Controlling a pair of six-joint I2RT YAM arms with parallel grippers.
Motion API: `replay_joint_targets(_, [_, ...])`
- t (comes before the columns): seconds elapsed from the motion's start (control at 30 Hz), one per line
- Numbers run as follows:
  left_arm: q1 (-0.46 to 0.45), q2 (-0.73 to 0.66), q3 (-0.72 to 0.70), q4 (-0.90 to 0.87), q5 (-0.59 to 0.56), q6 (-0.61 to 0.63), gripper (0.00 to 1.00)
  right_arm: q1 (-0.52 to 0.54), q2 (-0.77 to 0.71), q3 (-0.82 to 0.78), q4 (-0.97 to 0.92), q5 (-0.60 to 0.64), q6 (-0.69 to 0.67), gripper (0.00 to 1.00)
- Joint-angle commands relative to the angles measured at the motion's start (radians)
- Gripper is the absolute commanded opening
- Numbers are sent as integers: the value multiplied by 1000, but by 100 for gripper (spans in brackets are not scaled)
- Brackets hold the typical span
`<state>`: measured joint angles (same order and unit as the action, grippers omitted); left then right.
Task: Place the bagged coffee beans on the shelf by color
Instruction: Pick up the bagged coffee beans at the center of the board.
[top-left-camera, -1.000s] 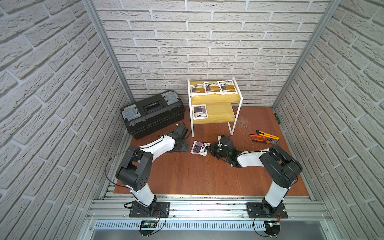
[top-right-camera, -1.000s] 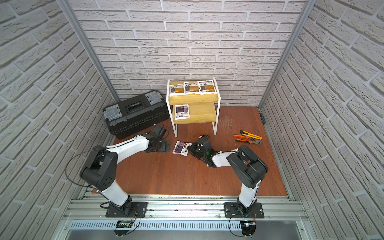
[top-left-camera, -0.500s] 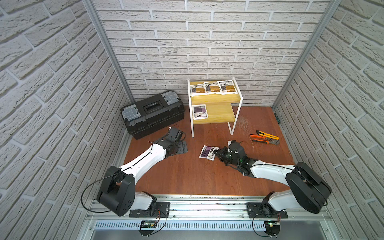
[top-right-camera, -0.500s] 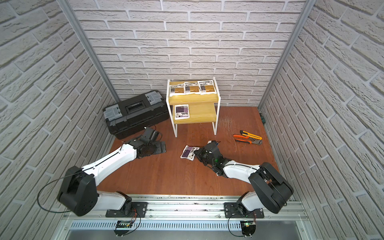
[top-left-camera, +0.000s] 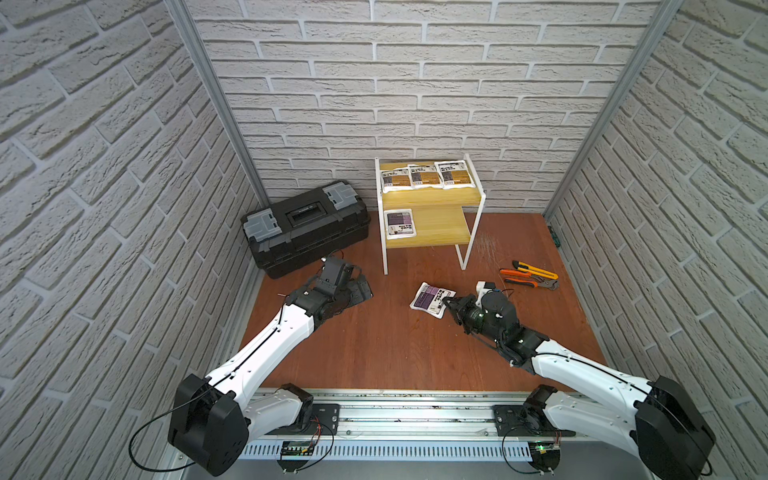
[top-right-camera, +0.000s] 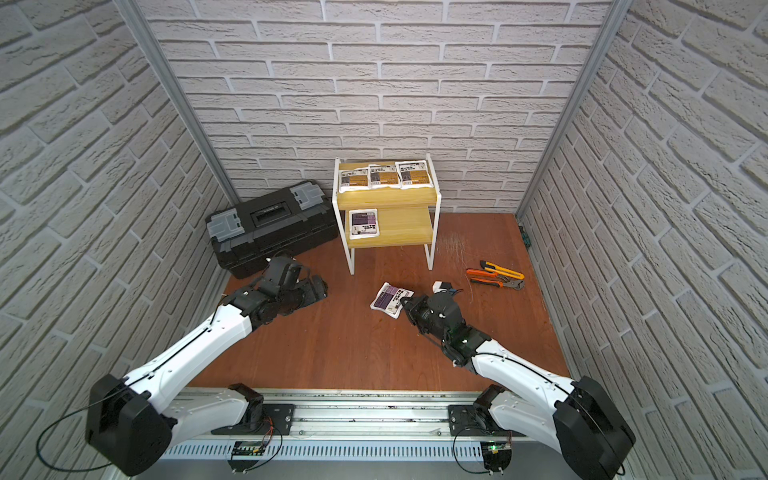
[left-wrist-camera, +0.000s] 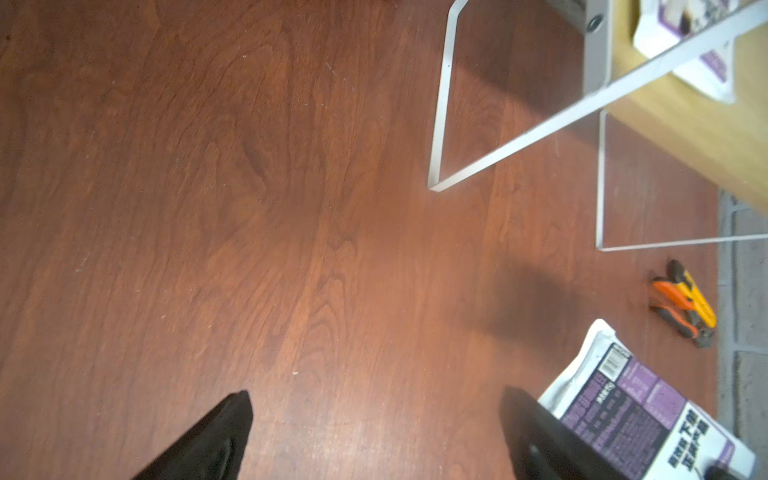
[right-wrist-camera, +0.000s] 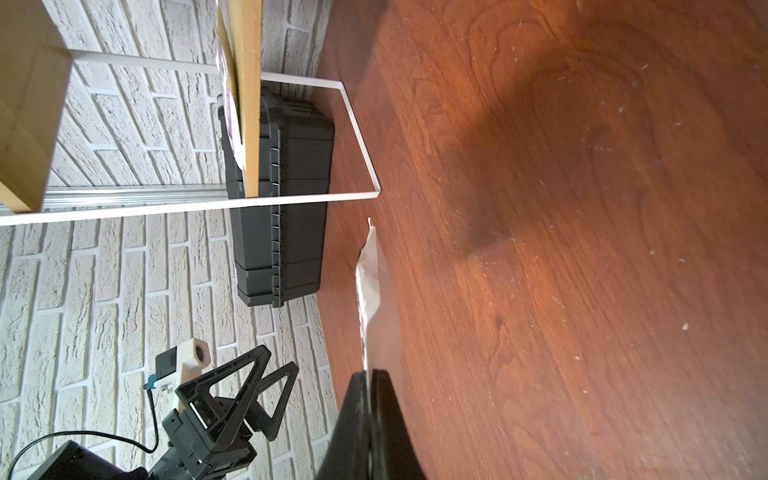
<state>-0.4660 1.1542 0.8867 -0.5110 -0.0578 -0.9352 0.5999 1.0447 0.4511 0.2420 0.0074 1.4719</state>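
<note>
Pliers (top-left-camera: 528, 283) and a yellow knife (top-left-camera: 536, 271) lie near the right hand (top-left-camera: 448, 305), clamped on a purple pouch (top-left-camera: 428, 296) in front of the shelf (top-left-camera: 432, 200). Left hand (left-wrist-camera: 374, 401), jaws apart, sits by the black toolbox (top-left-camera: 307, 226). Three orange pouches (top-left-camera: 426, 176) top the shelf; another purple pouch (top-left-camera: 400, 223) lies on the lower board.

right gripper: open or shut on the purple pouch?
Shut on it. In the right wrist view the right gripper has its jaws pressed together with the purple pouch edge pinched between them.
</note>
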Motion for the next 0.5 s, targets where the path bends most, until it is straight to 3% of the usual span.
replay_joint_targets(0.0, [13,-26,-18,92,57,-68,99,13,-25,2,31,46,25,3])
replay_joint_targets(0.23, [27,-53,-21,211,134,-172,99,44,-23,52,79,123,15,3])
replay_joint_targets(0.47, [36,-51,14,262,136,-216,98,50,22,128,139,201,-1,3])
